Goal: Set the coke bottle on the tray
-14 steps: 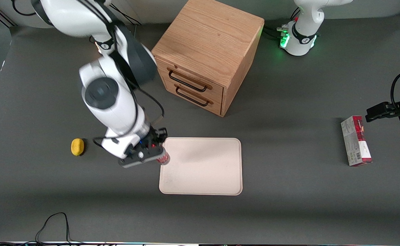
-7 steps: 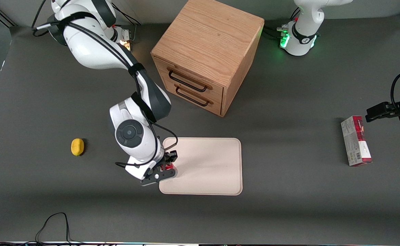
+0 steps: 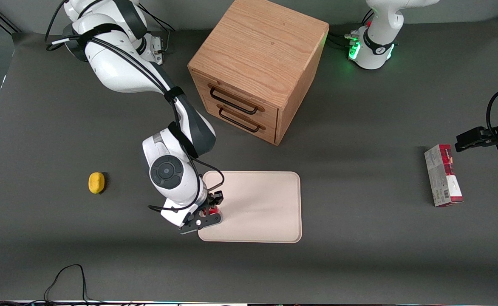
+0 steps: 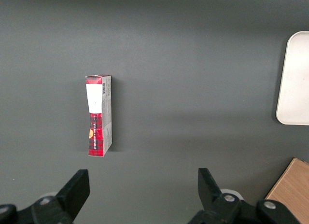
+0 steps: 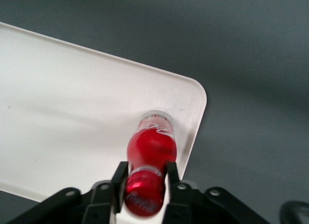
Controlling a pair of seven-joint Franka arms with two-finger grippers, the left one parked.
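1. The coke bottle (image 5: 150, 156) stands roughly upright, held between the fingers (image 5: 119, 183) of the gripper (image 5: 145, 178). The jaws are clamped on its neck just below the red cap, so its long axis runs straight down from the jaws to the clear base.

2. That base sits over the tray (image 5: 58, 113), close to one rounded corner and just inside the low rim. I cannot tell from the wrist view whether the base touches the tray floor or hangs just above it.

3. In the front view the bottle (image 3: 211, 211) shows only as a speck of red under the gripper (image 3: 208, 212). It is at the end of the tray (image 3: 257, 208) toward the working arm, near the corner closest to the front camera.

4. Judgement: the release turns on the bottle being vertical and its base fully inside the rim. So near the edge, any tilt could tip it onto the rim.

5. Farther out, a yellow lump (image 3: 96, 182) lies on the table toward the working arm's end. A wooden cabinet (image 3: 257, 68) stands farther from the front camera than the tray. A red carton (image 3: 443, 175) lies toward the parked arm's end.
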